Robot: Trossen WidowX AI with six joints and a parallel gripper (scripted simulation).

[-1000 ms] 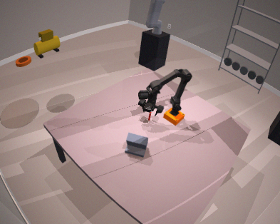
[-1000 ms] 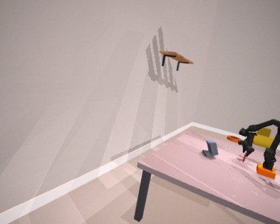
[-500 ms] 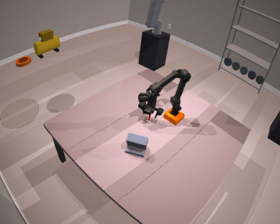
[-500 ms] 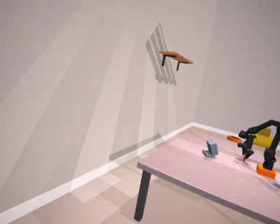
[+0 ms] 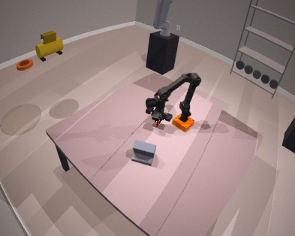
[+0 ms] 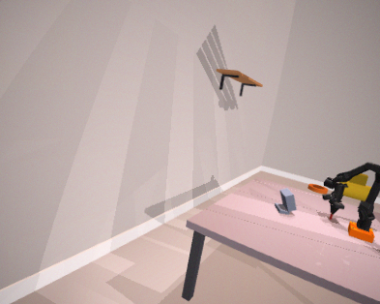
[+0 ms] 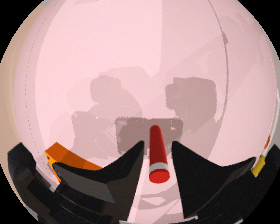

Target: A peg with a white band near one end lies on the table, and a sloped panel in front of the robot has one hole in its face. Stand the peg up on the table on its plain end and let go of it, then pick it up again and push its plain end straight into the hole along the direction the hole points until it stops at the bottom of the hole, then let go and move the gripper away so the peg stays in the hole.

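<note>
The red peg (image 5: 158,123) (image 6: 332,216) (image 7: 158,145) stands about upright on the table, its white-banded end up; its foot is hard to make out. My gripper (image 5: 158,119) (image 6: 333,211) (image 7: 157,144) is low around the peg, one finger on each side. The fingers are partly closed but still open, with a narrow strip of table showing between each finger and the peg in the wrist view. The blue-grey sloped panel (image 5: 144,149) (image 6: 287,200) stands on the table away from the gripper. Its hole cannot be made out.
The arm's orange base (image 5: 183,122) (image 6: 361,231) is close beside the gripper, and its corner shows in the wrist view (image 7: 73,156). The table (image 5: 114,165) (image 6: 239,220) bears the panel, the peg and the arm. A dark pedestal (image 5: 161,52) stands beyond the table.
</note>
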